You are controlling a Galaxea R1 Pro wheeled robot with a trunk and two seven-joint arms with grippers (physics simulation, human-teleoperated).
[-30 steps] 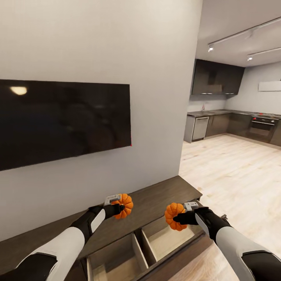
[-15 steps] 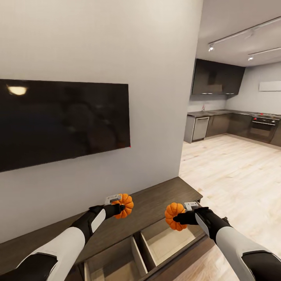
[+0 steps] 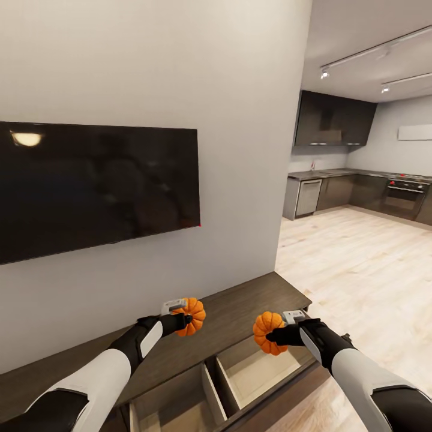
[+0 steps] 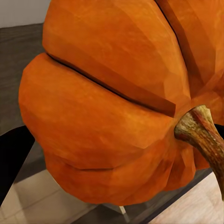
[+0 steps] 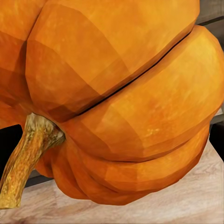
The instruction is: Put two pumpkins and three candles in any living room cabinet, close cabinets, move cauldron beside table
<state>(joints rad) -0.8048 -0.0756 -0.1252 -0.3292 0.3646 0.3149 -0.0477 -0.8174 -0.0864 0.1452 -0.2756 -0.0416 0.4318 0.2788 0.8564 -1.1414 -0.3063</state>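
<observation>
Pumpkins held aloft, one per arm. Left gripper (image 3: 183,316) clamped on left pumpkin (image 3: 192,316) over cabinet (image 3: 252,300) top; right gripper (image 3: 277,335) clamped on right pumpkin (image 3: 267,333) above open drawer (image 3: 258,372).

both arms reach forward, a bit bent at the elbows, with white sleeves and black wrists. the left gripper (image 3: 183,318) is closed tight on one pumpkin (image 3: 193,316). the right gripper (image 3: 273,334) is closed tight on the other pumpkin (image 3: 267,332). the two grippers are level and apart.
</observation>
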